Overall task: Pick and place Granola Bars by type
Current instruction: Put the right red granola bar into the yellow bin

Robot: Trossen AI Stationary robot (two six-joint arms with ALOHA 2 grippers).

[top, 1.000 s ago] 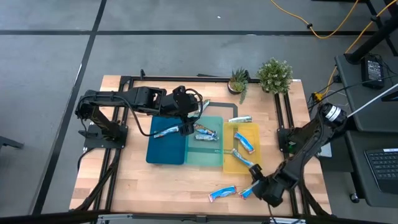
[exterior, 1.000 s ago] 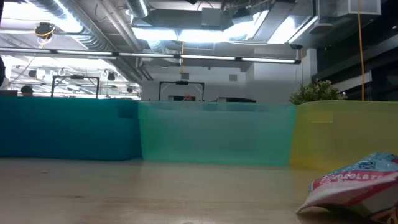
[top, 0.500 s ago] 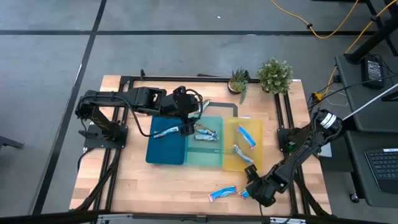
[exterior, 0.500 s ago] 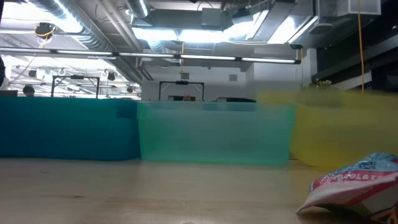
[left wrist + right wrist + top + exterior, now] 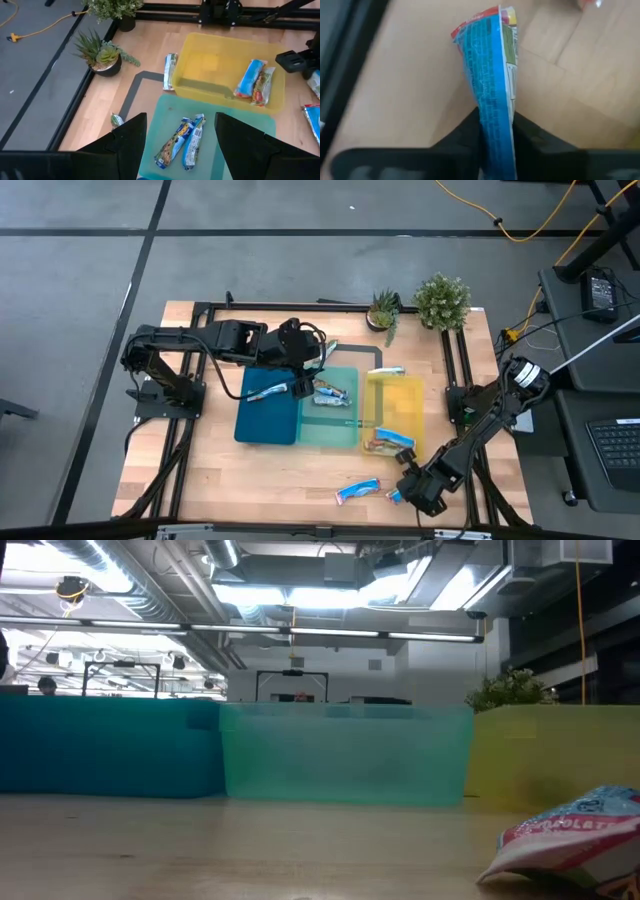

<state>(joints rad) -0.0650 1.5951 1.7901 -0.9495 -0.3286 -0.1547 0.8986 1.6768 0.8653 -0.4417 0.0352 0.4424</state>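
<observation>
My right gripper [image 5: 403, 493] is at the near right of the table, shut on a blue granola bar [image 5: 487, 65]. Another blue bar [image 5: 357, 491] lies flat on the wood just left of it. My left gripper [image 5: 180, 116] hangs open above the teal tray [image 5: 330, 425], which holds two bars [image 5: 182, 142]. The dark-blue tray [image 5: 262, 420] holds one bar [image 5: 268, 392]. The yellow tray [image 5: 400, 395] has two bars [image 5: 389, 442] at its near end. One more bar [image 5: 385, 370] lies on the table at that tray's far edge. My right gripper pinches one end of the blue bar [image 5: 495, 125] between its two fingers [image 5: 465, 135]. The bar stands on edge between them and runs straight on ahead of the fingers, along their line, just over the wood. Whether its free end [image 5: 485, 25] rests on the table I cannot tell.
Two potted plants [image 5: 430, 302] stand at the far edge. A dark frame [image 5: 455, 370] runs along the table's right side beside my right arm. In the low view a bar [image 5: 575, 835] lies on the wood in front of the three tray walls.
My right gripper has moved a little toward the near edge and shut on the blue bar. The yellow tray has been jolted, and the two bars in it have slid to its near end.
</observation>
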